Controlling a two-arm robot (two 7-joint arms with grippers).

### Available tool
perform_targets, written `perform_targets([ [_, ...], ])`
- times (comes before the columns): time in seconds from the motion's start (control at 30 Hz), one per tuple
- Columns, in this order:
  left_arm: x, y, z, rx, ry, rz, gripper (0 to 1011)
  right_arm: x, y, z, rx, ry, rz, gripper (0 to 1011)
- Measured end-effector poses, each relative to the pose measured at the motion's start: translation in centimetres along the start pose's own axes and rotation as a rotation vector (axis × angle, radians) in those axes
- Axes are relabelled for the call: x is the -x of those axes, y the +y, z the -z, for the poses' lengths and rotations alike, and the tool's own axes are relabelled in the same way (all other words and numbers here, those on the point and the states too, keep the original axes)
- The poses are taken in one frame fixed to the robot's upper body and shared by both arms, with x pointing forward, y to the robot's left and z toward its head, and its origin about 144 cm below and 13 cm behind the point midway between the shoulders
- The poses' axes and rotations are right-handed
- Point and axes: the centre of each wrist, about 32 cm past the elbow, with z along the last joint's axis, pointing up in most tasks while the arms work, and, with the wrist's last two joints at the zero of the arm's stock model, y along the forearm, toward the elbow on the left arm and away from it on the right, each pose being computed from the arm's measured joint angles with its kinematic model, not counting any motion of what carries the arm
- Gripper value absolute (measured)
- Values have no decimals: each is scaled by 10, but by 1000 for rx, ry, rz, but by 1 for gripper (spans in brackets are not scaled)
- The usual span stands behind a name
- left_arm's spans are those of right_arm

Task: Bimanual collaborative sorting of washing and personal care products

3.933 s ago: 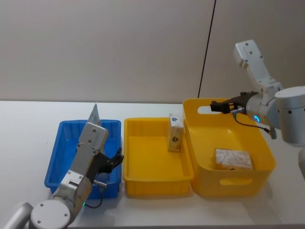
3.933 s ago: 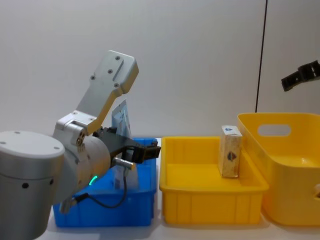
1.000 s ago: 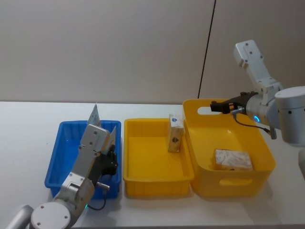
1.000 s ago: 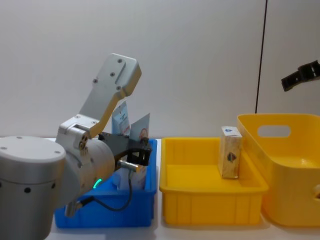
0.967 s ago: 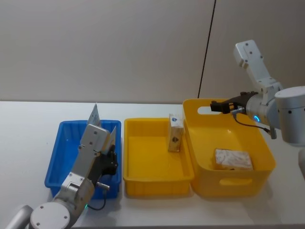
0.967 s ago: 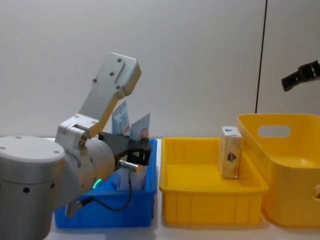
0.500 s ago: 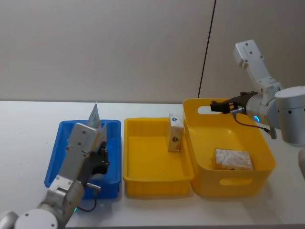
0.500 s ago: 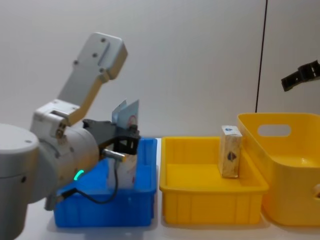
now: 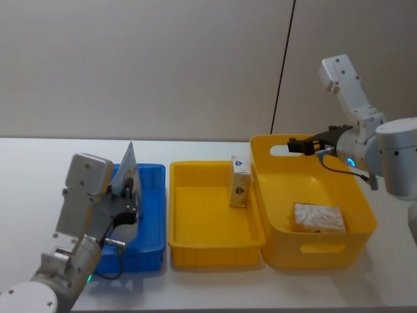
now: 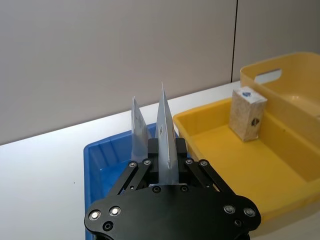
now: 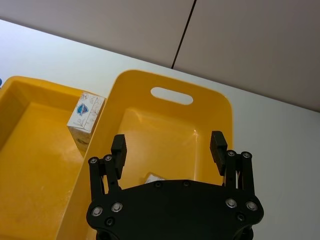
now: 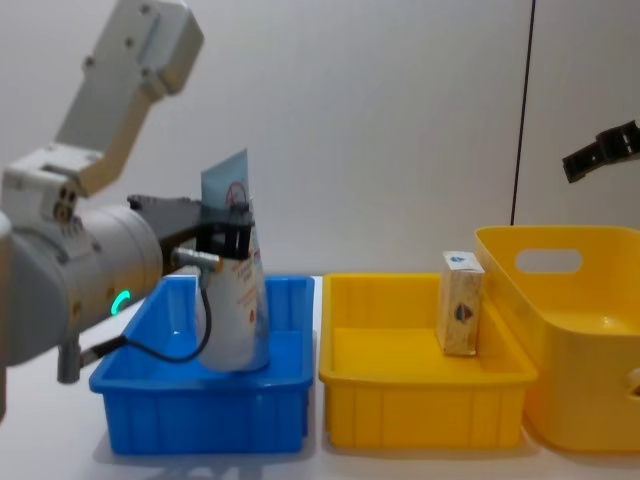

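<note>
The left arm is coming in from the near left, its pale link rising steeply and the wrist lying level over the blue bin (image 9: pixel 151 222) (image 12: pixel 200 415). The left gripper (image 12: pixel 228 238) (image 10: pixel 166 150) (image 9: pixel 130 189) is pinching a tube (image 12: pixel 237 320) (image 10: pixel 164 120) between both fingers, high up, just under the crimp. The tube's long axis is running nearly upright with a slight lean. Its flat crimped end is pointing up and its rounded end is hanging down inside the bin. The bin's front wall is hiding whether that end is touching the floor. Just beyond it a second tube (image 10: pixel 138 130) is standing, crimp up, toward the bin's far side.

To the right, touching the blue bin, a shallow yellow bin (image 9: pixel 215 251) (image 12: pixel 420 410) is sitting on the white table (image 9: pixel 32 169). A box (image 9: pixel 240 182) (image 12: pixel 461 302) (image 10: pixel 248 120) (image 11: pixel 86 117) is standing upright in it, white top up, at the far right corner against the wall beside the deep yellow bin (image 9: pixel 313 251) (image 12: pixel 590 400) (image 11: pixel 120 100). A pale packet (image 9: pixel 318 217) is lying flat on the deep bin's floor, toward the near side.

Farther back, the right arm is holding its elbow high at the far right, forearm sloping down. The right gripper (image 9: pixel 296 145) (image 11: pixel 168 149) (image 12: pixel 600 155) is hovering level above the deep bin's far rim near the handle slot, pointing toward the robot's left. Its fingers are spreading wide and gripping nothing. A black seam (image 9: pixel 283 65) is running down the wall behind.
</note>
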Motion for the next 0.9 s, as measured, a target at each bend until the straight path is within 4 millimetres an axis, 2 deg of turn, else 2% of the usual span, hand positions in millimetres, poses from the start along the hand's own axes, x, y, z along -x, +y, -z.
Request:
perform_targets([
  [0.6,-22,2,-48,94,249,26,170,0,0,0,0,0,0,1003],
  [0.9,-26,-2,-65,140,340,51,170,0,-1,0,0,-9,-11,1003],
])
